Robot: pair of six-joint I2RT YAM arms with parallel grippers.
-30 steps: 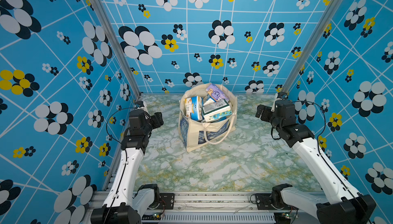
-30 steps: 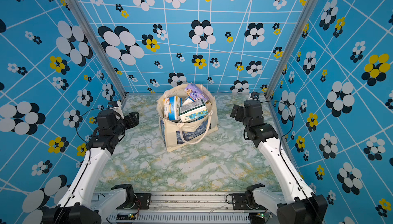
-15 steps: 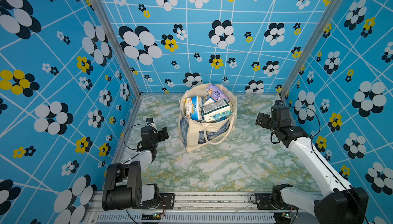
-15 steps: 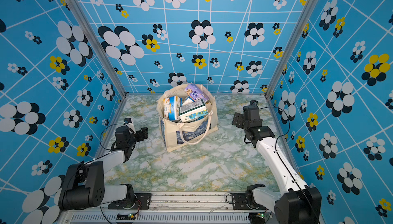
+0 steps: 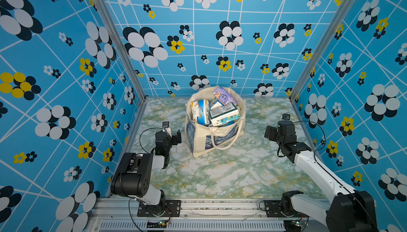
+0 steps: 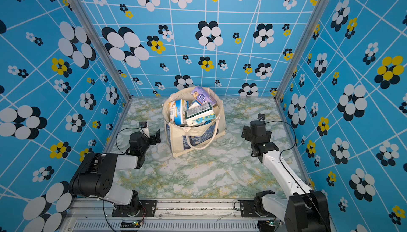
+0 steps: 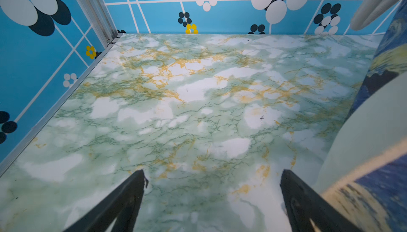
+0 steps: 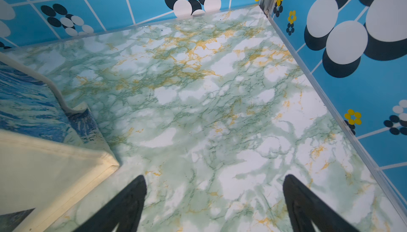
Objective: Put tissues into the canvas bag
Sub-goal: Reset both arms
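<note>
The canvas bag (image 5: 214, 139) (image 6: 193, 141) stands upright at the back middle of the table in both top views, its mouth open and a loop handle hanging down its printed front. Several packs of tissues (image 5: 223, 114) (image 6: 199, 113) fill it to the rim, a lavender one (image 5: 223, 95) sticking up at the back. My left gripper (image 5: 175, 136) (image 7: 212, 172) hovers low, just left of the bag (image 7: 374, 142), open and empty. My right gripper (image 5: 269, 131) (image 8: 214, 177) is open and empty to the bag's right, well apart from it; the bag's corner (image 8: 33, 109) shows in the right wrist view.
The green marble-patterned table (image 5: 220, 175) is walled by blue flowered panels on three sides. Metal corner posts (image 5: 114, 39) stand at the back corners. The arm bases sit on a rail (image 5: 209, 206) along the front edge.
My left arm has folded back and sunk low beside the bag, its jaws spreading wider. My right arm has also drawn back and down, jaws staying open. The bag and packs have not moved.
</note>
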